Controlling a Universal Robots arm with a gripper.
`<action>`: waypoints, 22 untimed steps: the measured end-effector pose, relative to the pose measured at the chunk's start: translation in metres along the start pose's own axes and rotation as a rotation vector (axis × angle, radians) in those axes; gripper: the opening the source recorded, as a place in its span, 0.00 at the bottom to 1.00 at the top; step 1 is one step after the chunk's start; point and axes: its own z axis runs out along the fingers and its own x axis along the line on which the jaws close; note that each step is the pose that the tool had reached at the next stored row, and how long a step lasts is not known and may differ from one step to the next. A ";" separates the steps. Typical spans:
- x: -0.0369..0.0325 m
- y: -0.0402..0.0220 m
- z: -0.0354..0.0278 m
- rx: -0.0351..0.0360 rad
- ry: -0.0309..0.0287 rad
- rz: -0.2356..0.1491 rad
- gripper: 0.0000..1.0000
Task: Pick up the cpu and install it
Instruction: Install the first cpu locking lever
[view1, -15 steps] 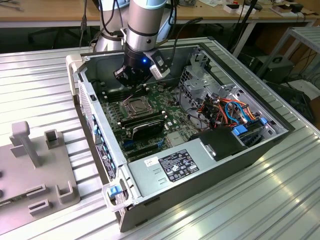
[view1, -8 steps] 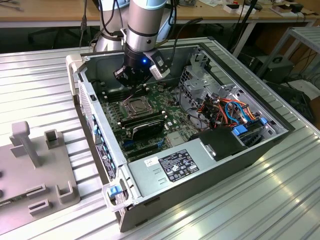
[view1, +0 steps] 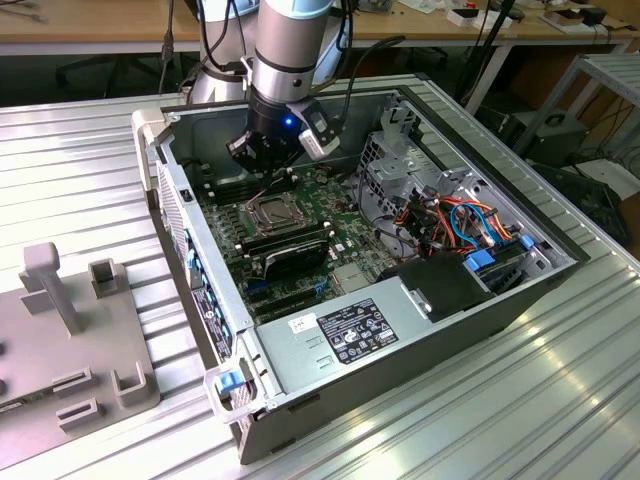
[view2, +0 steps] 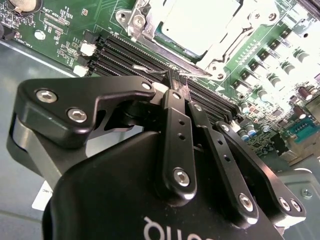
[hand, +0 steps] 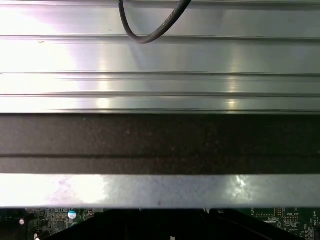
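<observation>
The gripper (view2: 176, 82) hangs inside the open computer case (view1: 560, 262), fingers pinched nearly together at the socket's thin metal lever. The cpu (view2: 197, 22) already sits in the motherboard's metal-framed socket (view2: 150, 37), just beyond the fingertips (past the black memory slots (view2: 135, 60)).

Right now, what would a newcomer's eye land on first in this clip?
The black gripper, its fingers together, hangs inside the open grey computer case, just beside the metal-framed square socket where a flat grey square chip already sits. Green motherboard surrounds it.
</observation>
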 end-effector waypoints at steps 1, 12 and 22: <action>0.0000 0.0000 0.0005 0.0000 0.0000 0.000 0.11; -0.0041 -0.0004 0.0052 0.0003 0.0002 0.000 0.11; -0.0077 -0.0008 0.0119 0.0003 0.0001 0.000 0.11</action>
